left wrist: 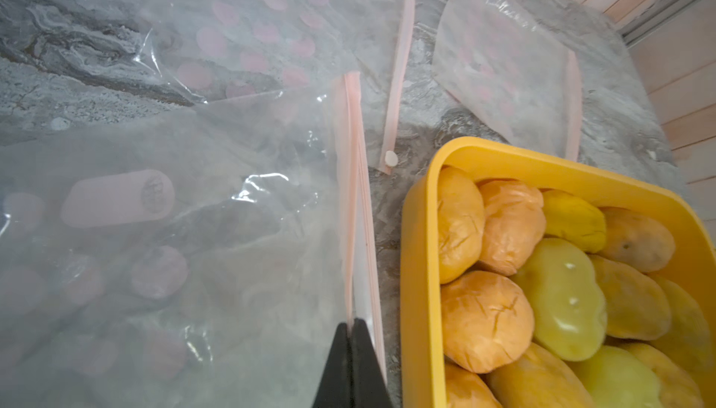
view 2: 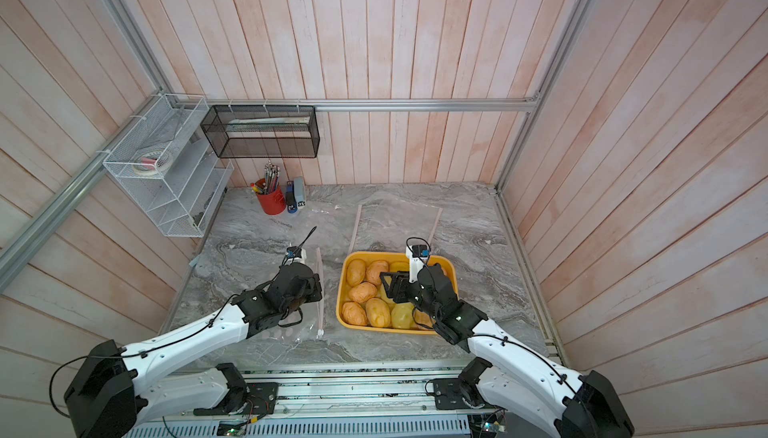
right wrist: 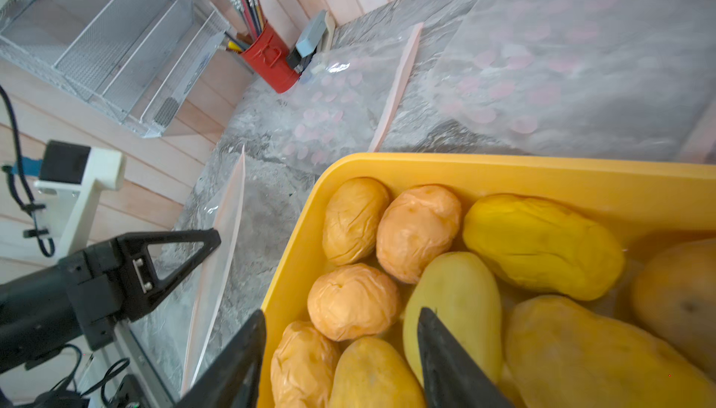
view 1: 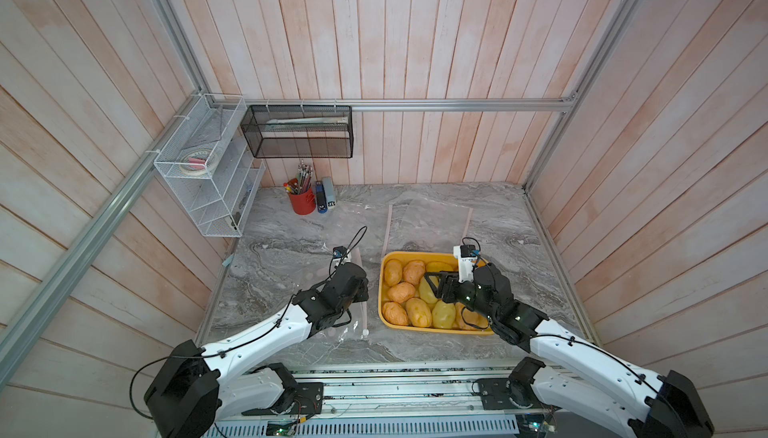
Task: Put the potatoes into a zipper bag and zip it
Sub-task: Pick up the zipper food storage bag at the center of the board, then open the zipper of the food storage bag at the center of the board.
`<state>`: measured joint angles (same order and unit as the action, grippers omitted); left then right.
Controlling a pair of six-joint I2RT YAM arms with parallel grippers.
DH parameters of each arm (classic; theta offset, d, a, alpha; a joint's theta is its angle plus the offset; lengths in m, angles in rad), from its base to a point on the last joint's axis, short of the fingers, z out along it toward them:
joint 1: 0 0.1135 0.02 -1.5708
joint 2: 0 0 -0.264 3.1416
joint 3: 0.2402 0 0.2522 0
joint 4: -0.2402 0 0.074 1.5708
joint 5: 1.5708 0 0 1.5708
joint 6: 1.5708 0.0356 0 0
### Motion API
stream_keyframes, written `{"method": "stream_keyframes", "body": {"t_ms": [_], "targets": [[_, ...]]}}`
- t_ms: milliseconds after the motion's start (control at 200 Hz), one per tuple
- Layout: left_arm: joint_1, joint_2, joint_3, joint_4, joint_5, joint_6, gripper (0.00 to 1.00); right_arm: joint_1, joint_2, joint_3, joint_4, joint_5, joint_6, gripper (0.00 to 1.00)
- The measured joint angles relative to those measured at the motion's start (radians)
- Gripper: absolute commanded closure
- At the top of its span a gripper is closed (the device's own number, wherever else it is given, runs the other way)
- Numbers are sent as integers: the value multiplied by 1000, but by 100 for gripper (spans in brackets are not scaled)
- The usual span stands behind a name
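On the marble table (view 1: 286,244), the left pincer (left wrist: 351,322) grips a zipper bag (left wrist: 193,231).

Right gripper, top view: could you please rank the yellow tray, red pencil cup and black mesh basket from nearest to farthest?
1. The yellow tray: directly under the right gripper.
2. The red pencil cup: far back, to the left.
3. The black mesh basket: mounted above and behind the cup.

Soft even light, wide-angle bowing, blurry wrist views
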<state>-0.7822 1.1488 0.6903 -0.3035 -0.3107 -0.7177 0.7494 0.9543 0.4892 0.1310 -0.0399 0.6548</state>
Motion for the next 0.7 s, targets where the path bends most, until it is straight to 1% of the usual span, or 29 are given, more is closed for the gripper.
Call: {"method": "stream_keyframes", "body": {"t_ms": [115,210,395,700], "targets": [[-42,-26,37,-30,8,18,100,75,100,24,72,-29,8,37],[-68,-39,58,-46,13,26,100,108,190,48,141,-64,19,38],[-78,-41,65,-61,15,30,100,137,333,111,219,-93,29,38],[-82,-44,65,-64,19,30,100,153,481,188,289,-120,38,40]]}}
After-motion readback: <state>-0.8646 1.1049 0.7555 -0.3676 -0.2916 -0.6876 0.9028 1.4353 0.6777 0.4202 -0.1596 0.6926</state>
